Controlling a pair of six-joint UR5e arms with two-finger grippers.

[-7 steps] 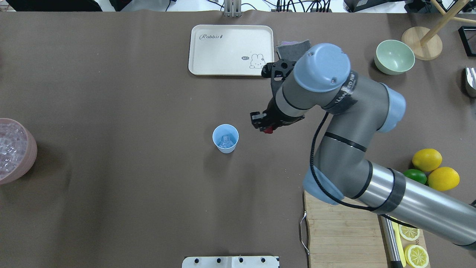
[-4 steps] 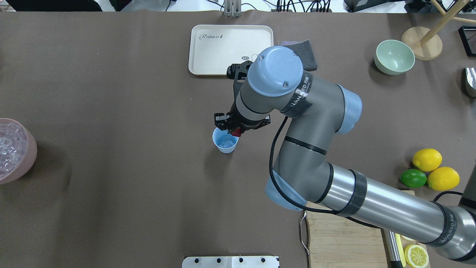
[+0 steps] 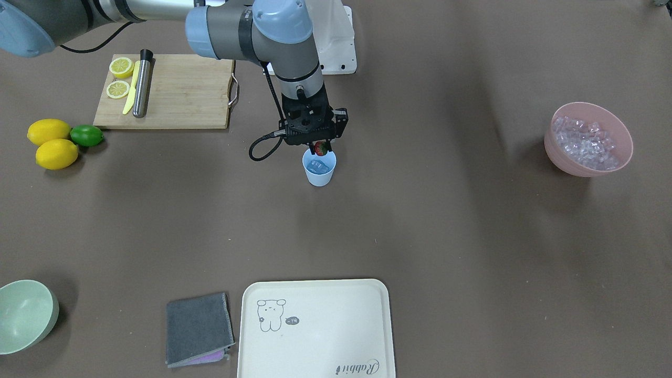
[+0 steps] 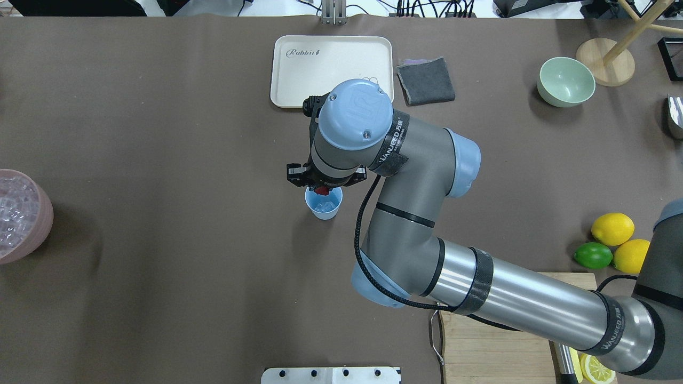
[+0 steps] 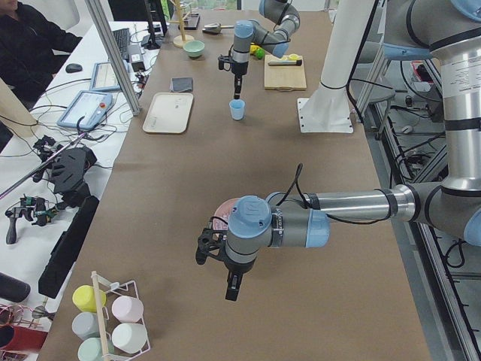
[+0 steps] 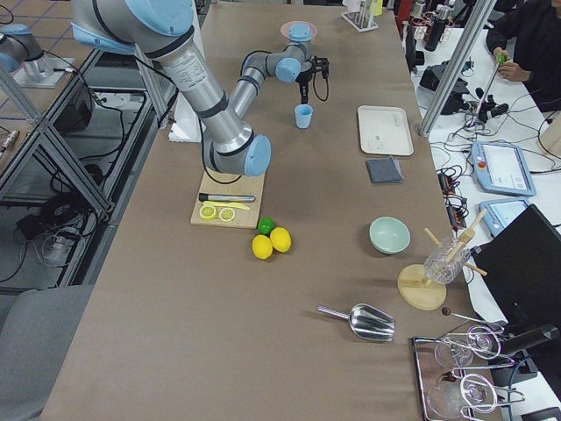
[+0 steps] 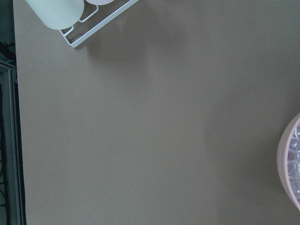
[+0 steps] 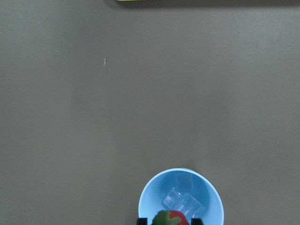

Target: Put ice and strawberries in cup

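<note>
The light blue cup point(image 4: 323, 207) stands upright mid-table, also in the front view point(image 3: 319, 172) and the right wrist view point(image 8: 146, 199). Clear ice cubes point(image 8: 183, 203) lie inside it. My right gripper point(image 3: 321, 149) is shut on the red strawberry point(image 3: 321, 148) and holds it just above the cup's rim, on the cup's far side in the overhead view. The strawberry also shows in the overhead view point(image 4: 320, 189) and the right wrist view point(image 8: 169, 219). More ice point(image 3: 583, 139) fills a pink bowl point(image 3: 556, 144). My left gripper point(image 5: 233, 286) hangs beside that bowl; I cannot tell whether it is open.
A cream tray point(image 4: 331, 69) and a grey cloth point(image 4: 426, 80) lie beyond the cup. A pale green bowl point(image 4: 565, 81) sits far right. Two lemons point(image 4: 612, 228) and a lime point(image 4: 593, 255) lie by a wooden cutting board point(image 3: 178, 89) with a knife.
My right arm has swung left with the strawberry, from right of the cup to directly over its rim. The cup has not moved.
</note>
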